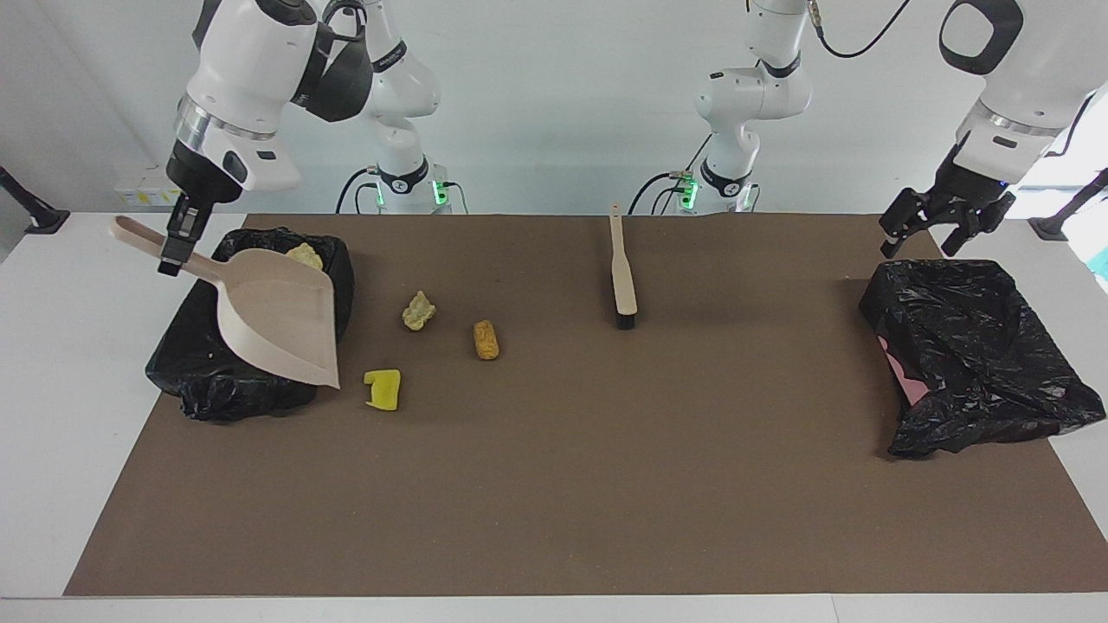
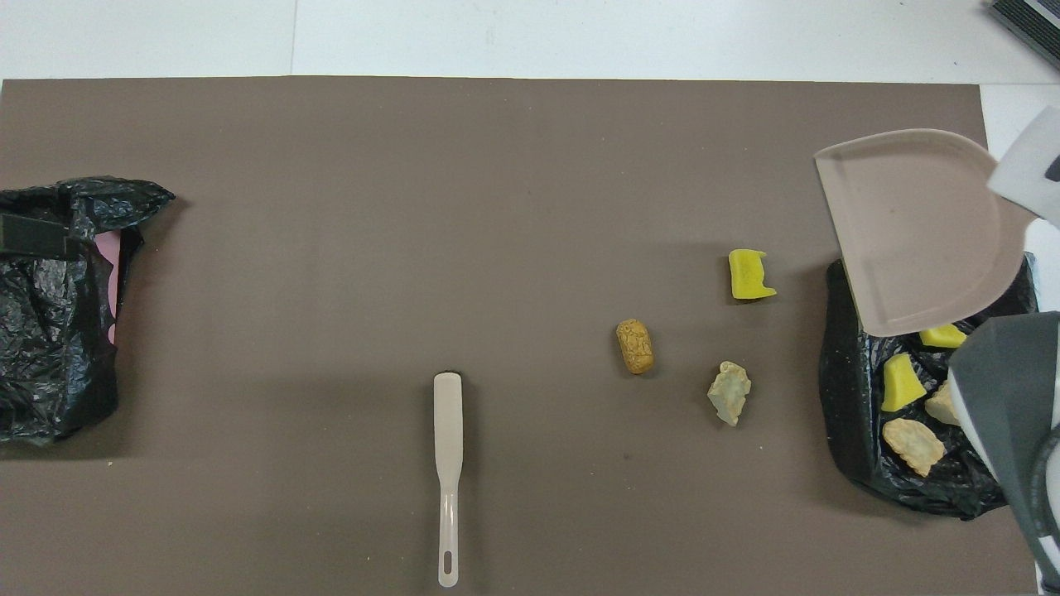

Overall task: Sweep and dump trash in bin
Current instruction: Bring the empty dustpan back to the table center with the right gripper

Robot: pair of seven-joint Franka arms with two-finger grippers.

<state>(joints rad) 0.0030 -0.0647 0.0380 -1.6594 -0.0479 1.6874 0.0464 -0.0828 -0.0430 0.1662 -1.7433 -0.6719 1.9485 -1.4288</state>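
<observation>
Three trash pieces [image 1: 421,310] lie on the counter [image 1: 554,484] beside the bin [image 1: 199,381]; four are inside. The right gripper [image 1: 173,251] clenches the dustpan [image 1: 277,320], which could drag the bag. The left gripper [image 1: 939,221] hangs released.

Dustpan [image 1: 281,320] over bin [image 1: 195,381]

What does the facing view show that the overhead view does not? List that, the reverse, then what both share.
Facing only: the right gripper shut on the dustpan handle; the left gripper open, raised over the second black bag.
Overhead only: four trash pieces in the bin; the dustpan hides most of them from the facing view.
Both: three loose pieces on the mat, and the brush.
</observation>
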